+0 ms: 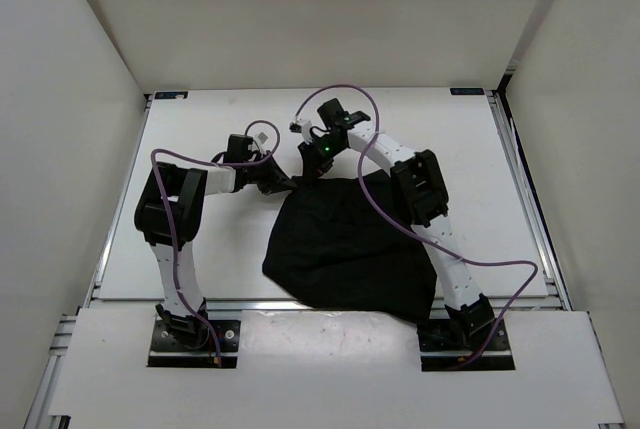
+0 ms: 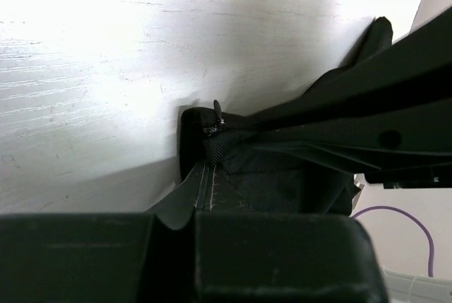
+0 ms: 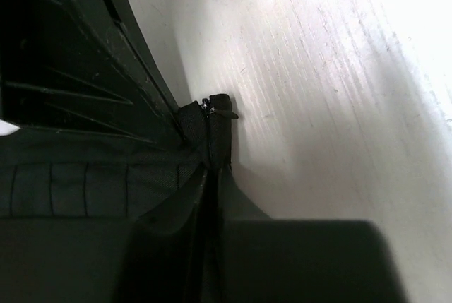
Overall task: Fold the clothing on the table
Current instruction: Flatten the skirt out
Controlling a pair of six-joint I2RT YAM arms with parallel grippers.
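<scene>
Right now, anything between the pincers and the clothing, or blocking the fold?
Nothing visible. The left pincer and the right pincer both sit at the clothing's far edge with fabric in their grip. Only the right arm and its purple cable pass over the cloth; the table beyond shows no other thing.

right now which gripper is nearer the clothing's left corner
Left. The left gripper sits at the far tip of the clothing, just beyond that corner; the right gripper is beside it, further right and back.
</scene>
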